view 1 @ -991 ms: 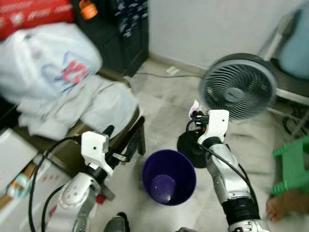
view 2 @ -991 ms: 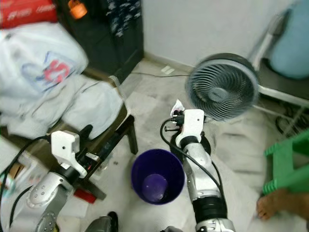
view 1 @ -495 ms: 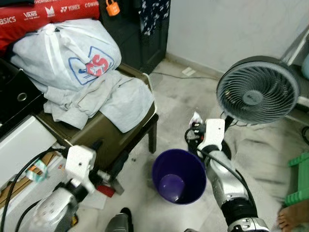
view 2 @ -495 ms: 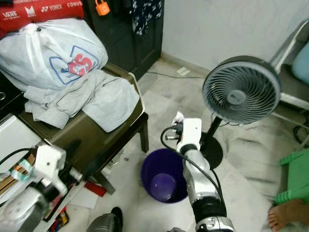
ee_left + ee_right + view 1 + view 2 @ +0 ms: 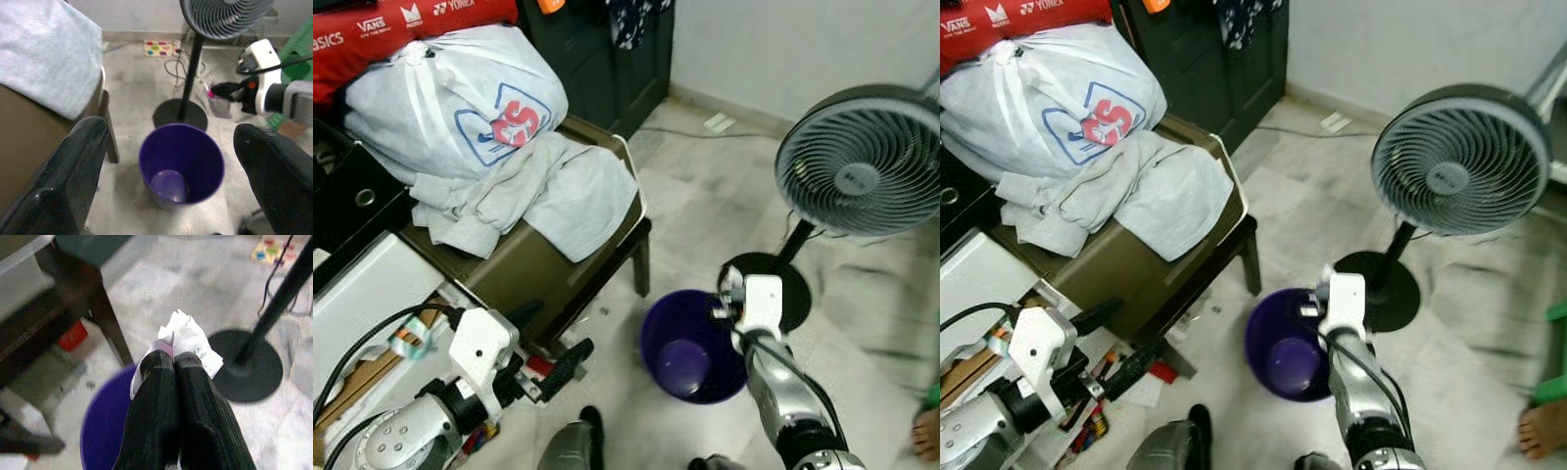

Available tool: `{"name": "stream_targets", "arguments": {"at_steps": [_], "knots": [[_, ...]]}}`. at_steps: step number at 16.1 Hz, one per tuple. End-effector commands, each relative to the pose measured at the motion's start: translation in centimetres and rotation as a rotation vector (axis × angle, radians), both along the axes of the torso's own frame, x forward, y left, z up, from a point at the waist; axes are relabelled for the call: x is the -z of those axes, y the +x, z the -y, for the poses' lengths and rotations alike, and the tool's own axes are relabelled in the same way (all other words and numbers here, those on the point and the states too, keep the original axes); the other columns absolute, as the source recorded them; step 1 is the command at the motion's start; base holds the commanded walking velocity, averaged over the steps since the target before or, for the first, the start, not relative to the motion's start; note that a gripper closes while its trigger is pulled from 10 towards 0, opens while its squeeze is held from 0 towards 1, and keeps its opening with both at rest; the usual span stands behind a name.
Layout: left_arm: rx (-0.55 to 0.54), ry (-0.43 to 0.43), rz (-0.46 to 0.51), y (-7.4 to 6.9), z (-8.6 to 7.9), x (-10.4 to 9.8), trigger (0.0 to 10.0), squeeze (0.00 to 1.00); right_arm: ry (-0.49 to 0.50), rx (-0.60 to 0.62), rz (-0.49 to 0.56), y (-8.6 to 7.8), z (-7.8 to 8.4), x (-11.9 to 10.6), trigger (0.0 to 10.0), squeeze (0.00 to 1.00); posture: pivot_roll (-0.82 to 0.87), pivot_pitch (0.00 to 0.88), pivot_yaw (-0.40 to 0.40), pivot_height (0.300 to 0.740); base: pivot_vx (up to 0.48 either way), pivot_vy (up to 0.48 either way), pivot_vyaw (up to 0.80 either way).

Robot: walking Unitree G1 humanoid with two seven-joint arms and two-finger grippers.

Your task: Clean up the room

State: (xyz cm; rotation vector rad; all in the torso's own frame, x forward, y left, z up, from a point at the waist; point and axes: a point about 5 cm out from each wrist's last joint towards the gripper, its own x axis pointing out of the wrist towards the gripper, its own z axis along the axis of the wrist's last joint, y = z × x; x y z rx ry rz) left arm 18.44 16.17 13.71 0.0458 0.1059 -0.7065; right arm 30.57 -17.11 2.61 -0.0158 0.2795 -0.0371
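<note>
Now | right pincer [image 5: 172, 364] pinching printed paper scrap [image 5: 188, 340] | above purple bin [image 5: 690, 348]

Silver jointed arms, white boxy wrist housings, black looping cables, long black ribbed fingers on right end effector [image 5: 173, 363], glossy black on left end effector [image 5: 171, 181]

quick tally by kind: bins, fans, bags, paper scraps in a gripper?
Bins: 1, the purple bin
Fans: 1, the fan
Bags: 1, the white bag on the brown table
Paper scraps: 1, the paper pinched in the right gripper
Total: 4
</note>
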Motion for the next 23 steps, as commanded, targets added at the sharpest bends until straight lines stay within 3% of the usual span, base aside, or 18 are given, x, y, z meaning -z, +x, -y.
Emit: {"name": "stream_targets", "arguments": {"at_steps": [1, 7, 8, 12, 19, 23], "knots": [[0.021, 0.012, -0.016, -0.4, 0.0, -0.2, 10.0, 0.0, -0.015, 0.019, -0.03, -0.8, 0.4, 0.9, 10.0, 0.0, 0.19, 0.337, 0.112, 0.74, 0.0, 0.0, 0.0], [0.015, 0.017, -0.026, -0.4, -0.1, -0.7, 10.0, 0.0, -0.042, 0.054, -0.059, -0.8, 1.1, 1.5, 10.0, 0.01, 0.21, 0.351, 0.133, 0.74, 0.0, 0.0, 0.0], [0.01, 0.016, -0.026, -0.4, -0.1, -0.7, 10.0, 0.0, -0.039, 0.058, -0.051, -0.7, 1.2, 1.3, 10.0, 1.0, 0.21, 0.351, 0.135, 0.74, 0.0, 0.0, 0.0], [-0.004, 0.015, -0.032, -0.4, -0.2, -0.7, 10.0, 0.0, -0.012, 0.068, 0.032, 0.6, 1.0, -0.3, 10.0, 1.0, 0.21, 0.351, 0.134, 0.74, 0.0, 0.0, 0.0], [-0.017, 0.01, -0.016, 0.1, 0.1, -0.7, 10.0, 0.0, 0.033, 0.004, 0.161, 2.3, -1.0, -2.9, 10.0, 1.0, 0.19, 0.337, 0.118, 0.74, 0.0, 0.0, 0.0], [-0.031, -0.034, 0.018, 1.5, 1.1, -0.4, 10.0, 0.0, 0.078, -0.026, 0.257, 3.0, -1.6, -5.1, 10.0, 1.0, 0.11, 0.28, 0.069, 0.74, 0.0, 0.0, 0.0]]}}
